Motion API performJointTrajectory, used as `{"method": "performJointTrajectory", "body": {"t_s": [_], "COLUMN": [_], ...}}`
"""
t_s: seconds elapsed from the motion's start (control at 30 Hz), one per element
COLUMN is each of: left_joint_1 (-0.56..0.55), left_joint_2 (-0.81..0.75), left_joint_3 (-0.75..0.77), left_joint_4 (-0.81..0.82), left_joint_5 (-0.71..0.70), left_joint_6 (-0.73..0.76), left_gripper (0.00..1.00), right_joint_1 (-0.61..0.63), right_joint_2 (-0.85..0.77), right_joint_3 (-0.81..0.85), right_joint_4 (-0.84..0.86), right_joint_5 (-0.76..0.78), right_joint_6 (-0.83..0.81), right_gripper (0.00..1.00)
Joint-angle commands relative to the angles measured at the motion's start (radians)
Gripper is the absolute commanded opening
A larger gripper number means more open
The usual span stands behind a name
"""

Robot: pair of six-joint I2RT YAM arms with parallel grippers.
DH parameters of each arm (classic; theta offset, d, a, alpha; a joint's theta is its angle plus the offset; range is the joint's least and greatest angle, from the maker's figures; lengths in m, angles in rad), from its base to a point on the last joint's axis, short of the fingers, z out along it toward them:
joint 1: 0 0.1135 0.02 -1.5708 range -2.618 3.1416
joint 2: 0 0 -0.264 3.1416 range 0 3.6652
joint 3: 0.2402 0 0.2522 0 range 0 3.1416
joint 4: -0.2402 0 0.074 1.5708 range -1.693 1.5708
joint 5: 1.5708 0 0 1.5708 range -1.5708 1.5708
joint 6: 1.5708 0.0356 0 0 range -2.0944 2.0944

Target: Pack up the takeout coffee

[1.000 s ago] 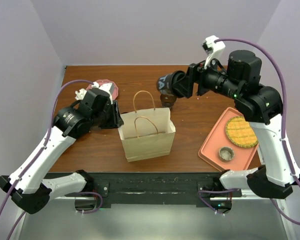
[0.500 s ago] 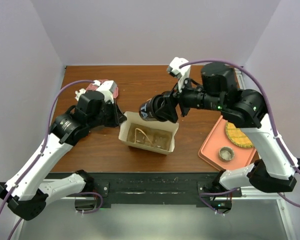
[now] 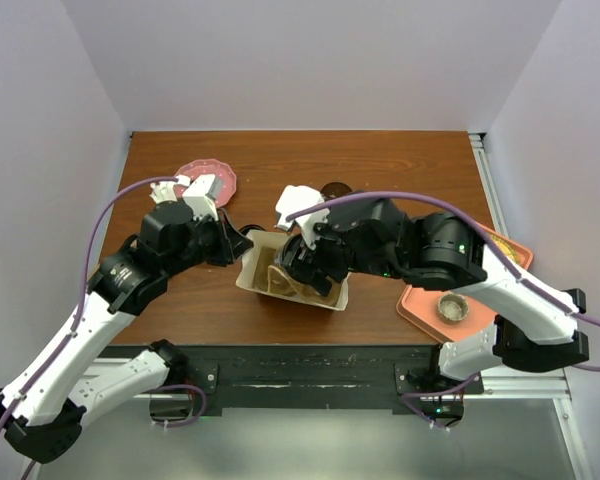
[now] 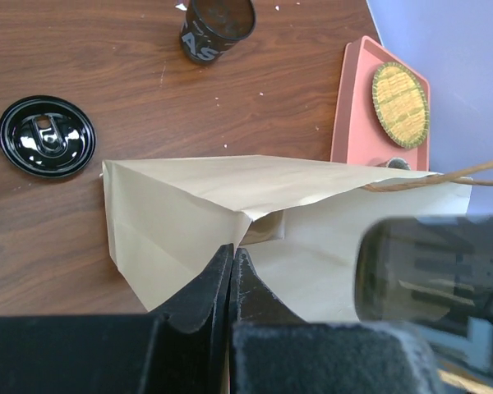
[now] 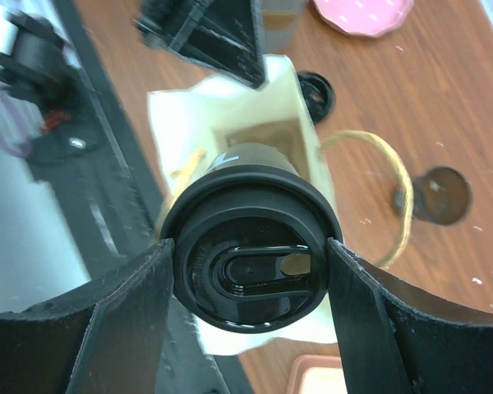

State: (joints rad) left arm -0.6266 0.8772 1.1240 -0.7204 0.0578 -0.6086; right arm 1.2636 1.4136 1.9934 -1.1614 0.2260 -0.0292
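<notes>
Takeout coffee [image 5: 251, 275], lidded, sits clamped between the right gripper [image 5: 251, 246] fingers over the open paper bag [image 4: 181, 213] by the table's [image 4: 107, 49] near edge. The left gripper [image 4: 232, 271] pinches the bag's rim.

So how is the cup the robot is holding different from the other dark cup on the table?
The takeout coffee has a black lid on; the other cup is open on top. The takeout coffee is clamped in the right gripper over the open paper bag; the other cup stands alone on the table. Both are small, dark cups.
</notes>
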Motion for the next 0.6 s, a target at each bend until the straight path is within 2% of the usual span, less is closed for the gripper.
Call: {"method": "performJointTrajectory", "body": {"t_s": [0.0,0.07,0.23,0.57], "left_joint_1": [0.002,0.004,0.004,0.004], "left_joint_2": [-0.047,-0.070,-0.099,-0.233], "left_joint_3": [-0.044,-0.067,-0.081,-0.184], "left_joint_4": [0.117,0.144,0.145,0.234], "left_joint_5": [0.048,0.056,0.079,0.155], "left_joint_6": [0.036,0.052,0.059,0.073], "left_gripper": [0.00,0.00,0.00,0.00], "right_joint_1": [0.025,0.025,0.039,0.149], "right_joint_2": [-0.010,-0.018,0.013,0.015], "right_joint_3": [-0.076,-0.137,-0.156,-0.307], "right_joint_4": [0.075,0.104,0.121,0.203], "right_joint_5": [0.171,0.183,0.188,0.280], "right_joint_6": [-0.070,-0.104,-0.106,-0.146], "right_gripper": [0.40,0.39,0.39,0.37]}}
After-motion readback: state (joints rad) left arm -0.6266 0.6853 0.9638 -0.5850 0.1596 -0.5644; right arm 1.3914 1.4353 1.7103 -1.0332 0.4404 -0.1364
